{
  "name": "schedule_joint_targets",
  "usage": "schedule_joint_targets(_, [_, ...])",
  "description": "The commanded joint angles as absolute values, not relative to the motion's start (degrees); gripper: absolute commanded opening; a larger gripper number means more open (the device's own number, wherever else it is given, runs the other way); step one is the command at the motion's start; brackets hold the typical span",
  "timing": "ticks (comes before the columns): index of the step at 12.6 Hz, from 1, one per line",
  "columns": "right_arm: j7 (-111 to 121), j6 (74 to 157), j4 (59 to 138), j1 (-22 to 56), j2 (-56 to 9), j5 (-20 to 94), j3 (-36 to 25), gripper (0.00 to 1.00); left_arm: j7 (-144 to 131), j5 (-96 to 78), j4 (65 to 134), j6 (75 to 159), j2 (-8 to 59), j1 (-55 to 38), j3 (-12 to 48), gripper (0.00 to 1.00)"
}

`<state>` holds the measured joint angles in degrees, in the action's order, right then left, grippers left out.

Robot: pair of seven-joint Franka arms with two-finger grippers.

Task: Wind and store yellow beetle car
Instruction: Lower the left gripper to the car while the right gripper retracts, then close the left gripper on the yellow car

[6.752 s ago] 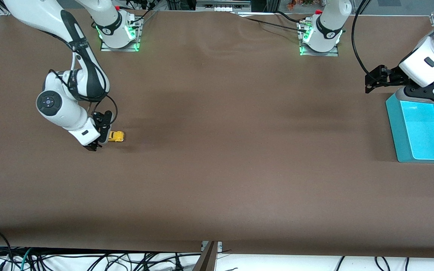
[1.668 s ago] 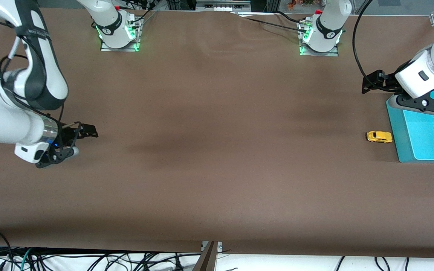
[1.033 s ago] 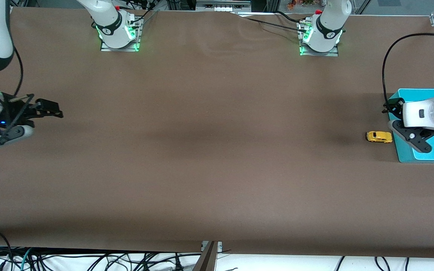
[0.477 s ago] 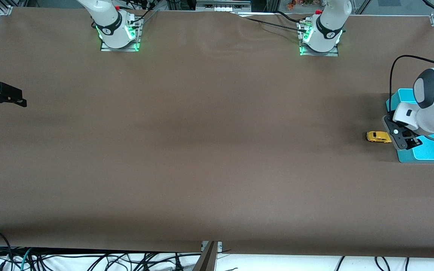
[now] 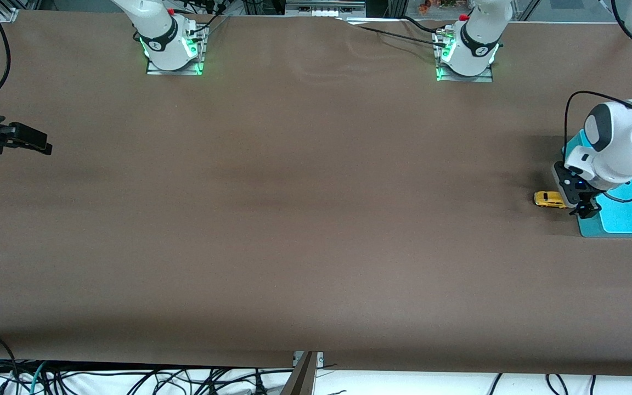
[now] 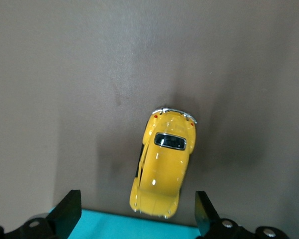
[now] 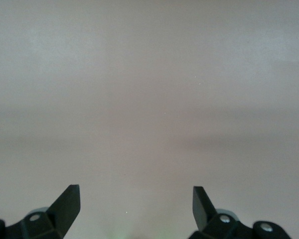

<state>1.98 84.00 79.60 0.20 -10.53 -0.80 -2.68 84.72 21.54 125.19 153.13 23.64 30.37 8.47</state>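
The yellow beetle car [image 5: 548,199] stands on the brown table right against the teal bin's [image 5: 618,219] wall, at the left arm's end. My left gripper [image 5: 583,207] hangs low over the bin's edge beside the car. In the left wrist view the car [image 6: 163,167] lies between the wide-open fingers [image 6: 69,211], one end level with the tips, touching neither. The gripper [image 6: 138,219] holds nothing. My right gripper [image 5: 35,141] waits open over the table's edge at the right arm's end, and in its wrist view the gripper [image 7: 136,209] shows only bare table.
The bin's teal rim [image 6: 104,228] runs just under the left fingertips. Both arm bases [image 5: 172,49] [image 5: 465,55] stand along the table edge farthest from the front camera. Cables hang below the near edge.
The left arm has swung down from over the bin to the car's side. The right gripper has drawn back to the table's end. Since the oldest frame, the car has crossed the table to the bin.
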Motion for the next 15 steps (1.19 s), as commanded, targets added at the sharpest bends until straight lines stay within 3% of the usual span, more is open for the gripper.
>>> schedule_joint_targets(1, [1.1,84.0,81.2,-0.1,-9.2,-1.2,-3.1,1.00,85.5,23.0,125.2,154.7,25.1,31.2,9.5,1.00])
schedule_joint_targets(3, [1.5,84.0,81.0,-0.1,-9.7,-1.0,-3.3,1.00,86.6,22.9,125.2,155.5,26.3,31.8,9.6,0.97])
schedule_joint_targets(5, [1.5,84.0,80.9,-0.1,-9.9,-1.1,-3.3,1.00,88.5,22.6,125.1,155.6,26.4,32.3,9.8,0.36])
schedule_joint_targets(6, [1.6,84.0,80.9,0.1,-9.9,-1.1,-3.3,1.00,88.5,22.3,125.1,155.6,26.4,32.3,9.8,0.17])
schedule_joint_targets(7, [1.6,84.0,80.9,0.1,-9.9,-1.1,-3.3,1.00,88.6,22.2,124.9,155.5,26.2,32.3,9.8,0.07])
schedule_joint_targets(12, [5.6,84.1,80.9,-0.1,-10.3,-1.4,-3.3,1.00,88.5,22.0,124.5,150.3,22.3,32.4,13.3,0.05])
schedule_joint_targets(15, [5.4,84.1,80.9,-0.1,-10.4,-1.4,-3.3,1.00,88.4,19.9,121.6,135.8,15.1,32.3,16.6,0.05])
